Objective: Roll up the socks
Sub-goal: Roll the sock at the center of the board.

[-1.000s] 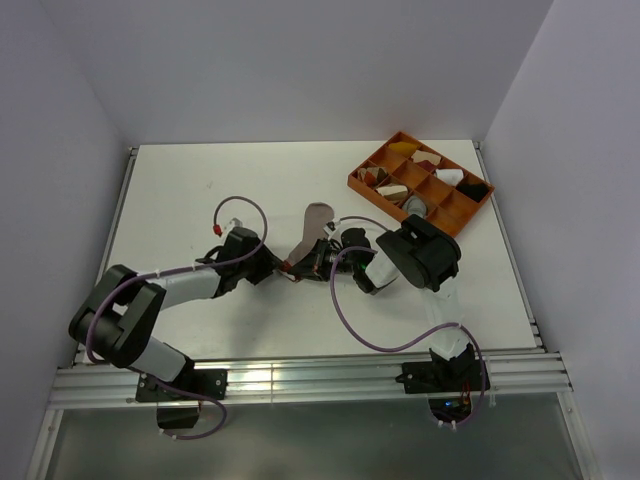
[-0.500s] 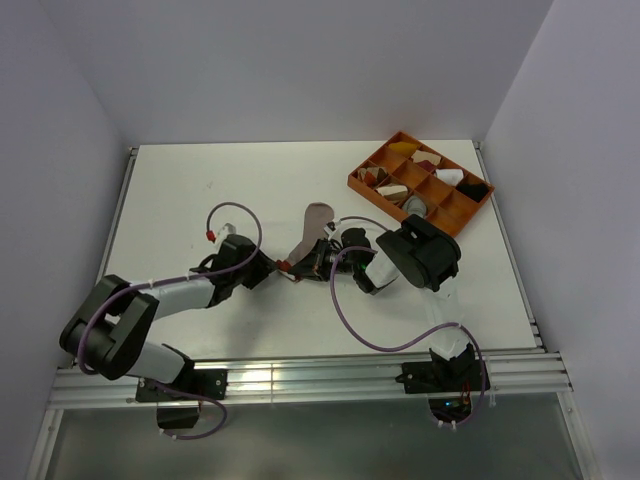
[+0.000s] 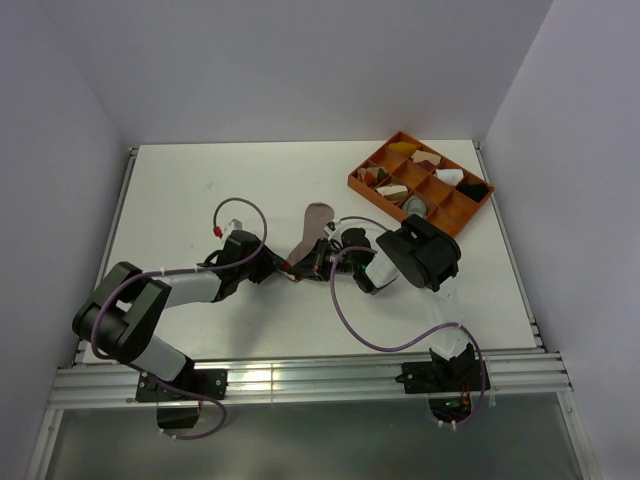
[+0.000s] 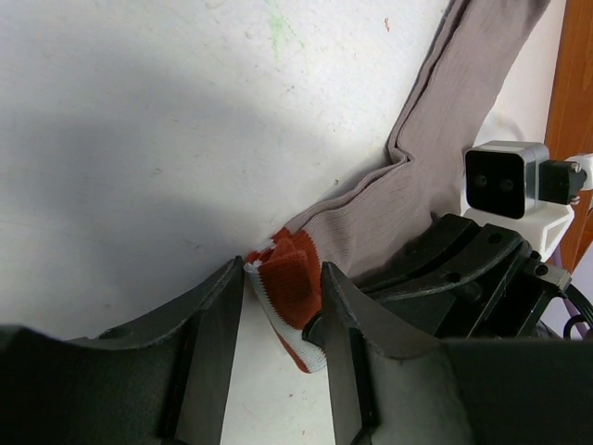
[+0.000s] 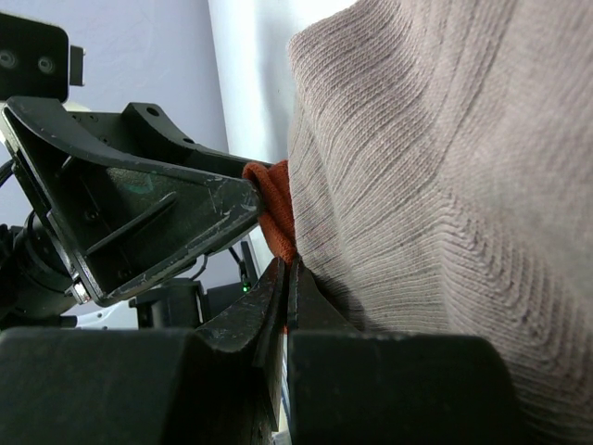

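- Socks: only one shows, the pinkish-tan sock (image 3: 317, 221), lying near the middle of the white table (image 3: 190, 190). Its rounded end points toward the far edge and its cuff end sits between the two grippers.
- The left arm reaches in low from the left. The left gripper (image 3: 278, 266) straddles the red and white cuff (image 4: 289, 286).
- In the left wrist view its jaws stand partway apart. The folded cuff fills the gap and touches both fingers (image 4: 215, 320), but the claw is still closing and isn't gripping the sock yet.
- From there the sock's ribbed body (image 4: 445, 120) runs up and to the right on the table, with a crease where it bends.
- The right gripper (image 3: 303, 260) meets the cuff from the other side, just beside the left one.
- In the right wrist view its fingertips (image 5: 274, 289) are pressed together, pinching the fabric at the edge of the cuff (image 5: 274, 206). The knit rises over the right finger.
- At the far right stands an orange divided tray (image 3: 352, 181) holding small cloth bundles (image 3: 447, 176), well apart from the sock.
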